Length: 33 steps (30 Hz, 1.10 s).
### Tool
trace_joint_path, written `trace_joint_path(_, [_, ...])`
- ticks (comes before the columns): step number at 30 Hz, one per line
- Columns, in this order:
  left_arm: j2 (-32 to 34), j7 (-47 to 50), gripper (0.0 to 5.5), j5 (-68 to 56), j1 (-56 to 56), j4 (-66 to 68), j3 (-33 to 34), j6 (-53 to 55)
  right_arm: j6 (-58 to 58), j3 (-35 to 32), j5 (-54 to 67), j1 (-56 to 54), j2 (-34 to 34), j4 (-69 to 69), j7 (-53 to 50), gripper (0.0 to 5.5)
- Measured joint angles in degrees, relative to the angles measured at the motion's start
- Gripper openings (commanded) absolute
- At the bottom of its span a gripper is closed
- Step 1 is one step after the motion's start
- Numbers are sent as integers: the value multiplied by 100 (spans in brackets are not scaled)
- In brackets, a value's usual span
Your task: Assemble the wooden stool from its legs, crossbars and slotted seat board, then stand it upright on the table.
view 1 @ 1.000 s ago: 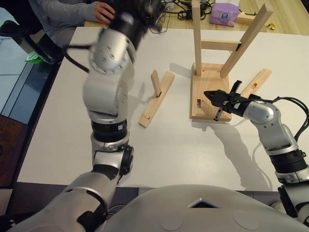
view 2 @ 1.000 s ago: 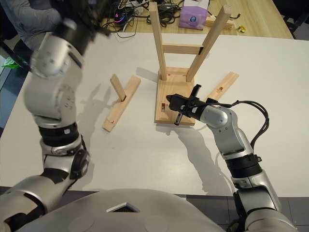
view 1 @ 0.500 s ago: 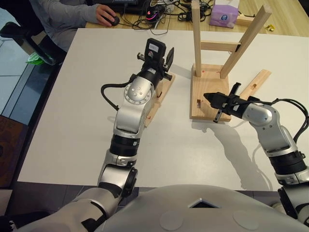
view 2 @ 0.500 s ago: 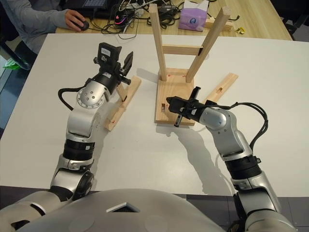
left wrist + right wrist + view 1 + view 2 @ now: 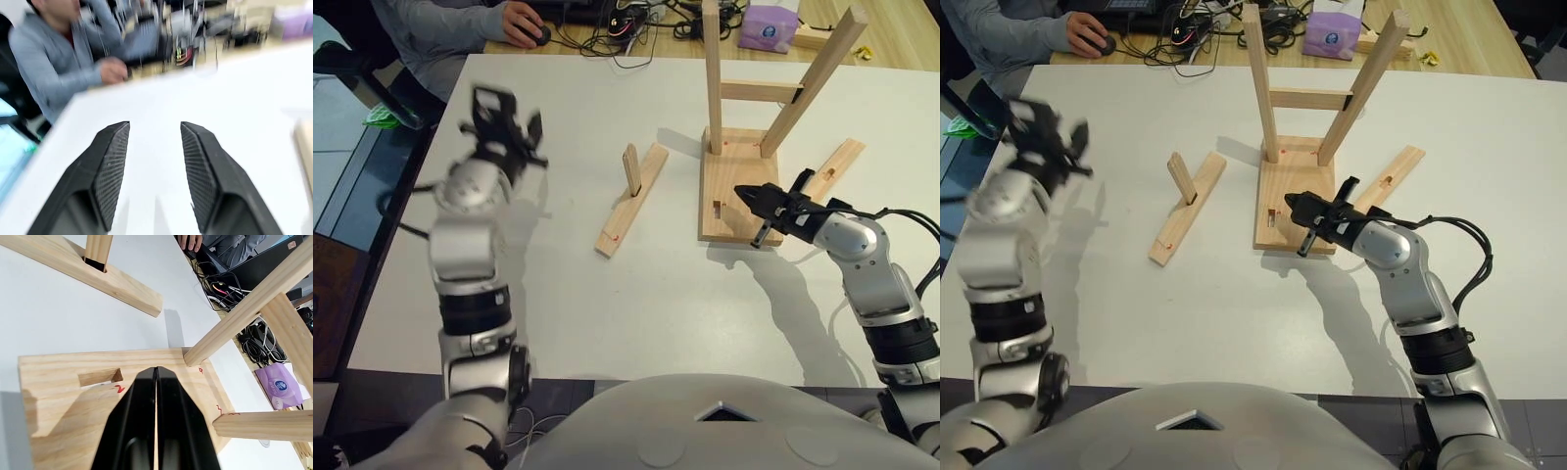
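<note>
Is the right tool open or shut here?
Shut: the right tool has its fingers pressed together along a thin seam, nothing between them, above the seat board.

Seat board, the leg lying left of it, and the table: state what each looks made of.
Seat board: pale, unfinished-looking wood, perhaps softwood; grain lines and raw cut slots show. Leg: the same pale bare wood, with no gloss. Table: smooth white matte top, likely laminate or paint; its core cannot be told.
</note>
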Motion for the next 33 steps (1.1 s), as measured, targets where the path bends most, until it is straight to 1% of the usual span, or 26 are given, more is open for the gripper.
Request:
trace_joint_path(4, [-415, -46, 191, 5, 938, 123, -669, -169, 94, -51, 73, -136, -1, -31, 3, 0])
trace_joint_path(7, [-499, -100, 191, -1, 951, -56, -911, -156, 127, -51, 166, -217, 80, -68, -2, 0])
trace_joint_path(9, [-543, -121, 191, -6, 948, -185, -996, -106, 279, -64, 325, -397, 323, -31, -75, 0])
trace_joint_path(11, [-625, -152, 193, -58, 965, -414, -1164, 35, 481, -62, 465, -674, 760, 142, -307, 32])
trace_joint_path(12, [-741, -171, 193, -105, 992, -578, -1351, 123, 557, 6, 489, -849, 1068, 327, -453, 52])
trace_joint_path(15, [-1026, -178, 193, -165, 1043, -887, -1828, 357, 743, 238, 541, -1157, 1658, 816, -635, 110])
trace_joint_path(17, [-1145, -144, 193, -164, 1059, -1010, -2103, 483, 972, 311, 704, -1303, 1915, 1111, -621, 149])
trace_joint_path(18, [-1182, -135, 193, -164, 1063, -1012, -2173, 518, 1045, 327, 728, -1328, 1982, 1166, -609, 169])
trace_joint_path(19, [-1229, -111, 193, -165, 1061, -1013, -2255, 537, 1151, 354, 781, -1343, 2019, 1205, -588, 175])
trace_joint_path(20, [-1272, -83, 193, -164, 1055, -1013, -2279, 550, 1276, 357, 831, -1341, 2003, 1204, -515, 197])
trace_joint_path(24, [-1361, 16, 193, -161, 949, -1002, -2262, 557, 1479, 569, 924, -1104, 1653, 761, -29, 197])
trace_joint_path(26, [-1383, 31, 193, -162, 924, -999, -2261, 557, 1550, 672, 995, -1013, 1608, 679, 112, 197])
trace_joint_path(28, [-1391, 33, 193, -162, 911, -998, -2271, 557, 1579, 689, 1079, -1046, 1768, 723, 103, 197])
trace_joint_path(31, [-1374, -35, 193, -210, 911, -1020, -2337, 574, 1591, 685, 1157, -1418, 2207, 1215, -130, 197])
trace_joint_path(33, [-1214, -206, 193, -273, 927, -1182, -2380, 598, 1562, 668, 1155, -1635, 2469, 1545, -336, 197])
